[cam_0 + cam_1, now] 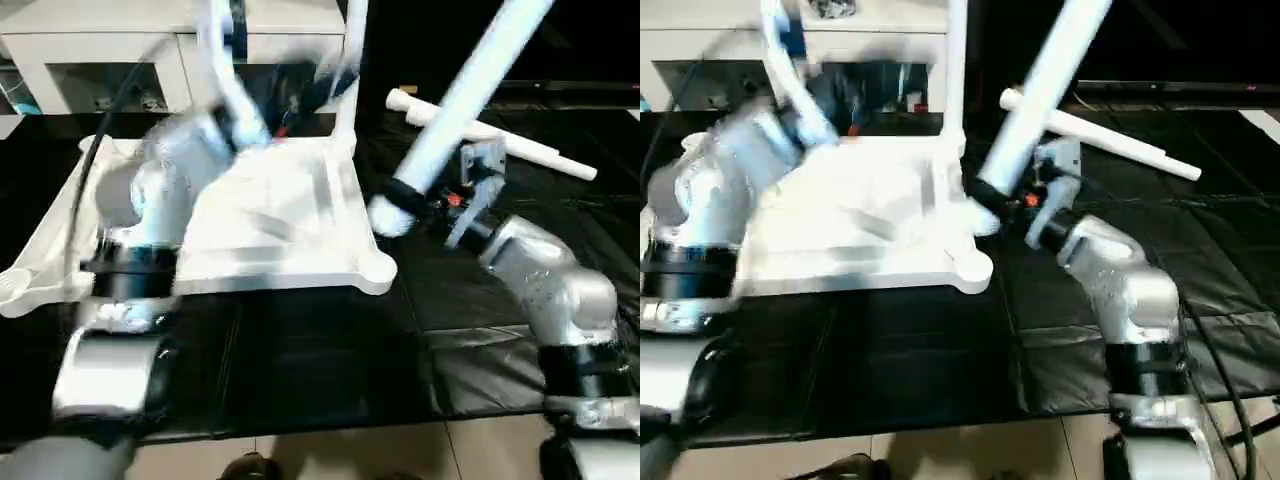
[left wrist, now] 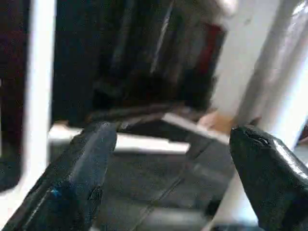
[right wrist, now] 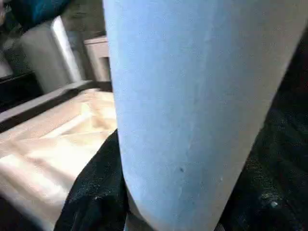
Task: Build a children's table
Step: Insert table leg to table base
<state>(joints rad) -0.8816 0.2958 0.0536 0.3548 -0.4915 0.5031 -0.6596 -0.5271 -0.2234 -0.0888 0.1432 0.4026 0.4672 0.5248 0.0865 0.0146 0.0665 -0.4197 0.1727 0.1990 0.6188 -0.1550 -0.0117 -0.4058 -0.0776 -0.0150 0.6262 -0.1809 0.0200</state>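
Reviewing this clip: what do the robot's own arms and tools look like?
Both forearms, left and right, are rounded silver shells with black bands at the joints. A black cable runs along the left arm. Each tool has two black fingers; the right tool has a grey bracket with a small red-orange mark.

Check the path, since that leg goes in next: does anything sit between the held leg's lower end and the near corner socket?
Nothing visible does. The right claw holds the leg tilted, its end beside the tabletop's near corner.

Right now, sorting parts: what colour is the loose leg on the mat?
White, clearest in the left eye view.
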